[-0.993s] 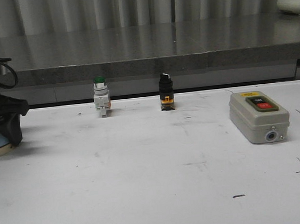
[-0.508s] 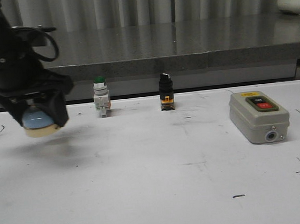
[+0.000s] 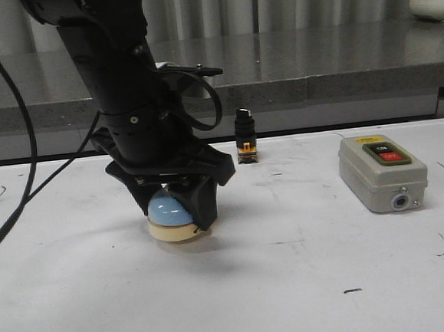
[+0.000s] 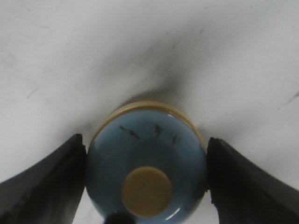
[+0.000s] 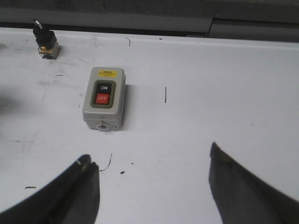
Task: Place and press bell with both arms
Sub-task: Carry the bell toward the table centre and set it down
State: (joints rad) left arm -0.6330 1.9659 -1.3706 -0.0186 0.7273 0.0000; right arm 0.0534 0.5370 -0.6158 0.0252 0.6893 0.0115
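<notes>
Placing step, by the look of it: left gripper (image 3: 178,209) was clamped on the bell (image 3: 172,216), left of frame centre, at or just above the table (image 3: 308,282); contact unclear. Next likely called for release, then a press on the knob (image 4: 146,191). Right gripper (image 5: 152,186) gaped wide, empty. Arm blocked whatever stood behind it.

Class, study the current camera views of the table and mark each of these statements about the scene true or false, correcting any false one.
1. The left gripper is shut on the bell. True.
2. The bell's dome is red. False: it is light blue, with a cream knob.
3. The right gripper is open and holds nothing. True.
4. The grey switch box lies left of the bell in the front view. False: it lies to the right.
5. The black selector switch stands upright. True.
</notes>
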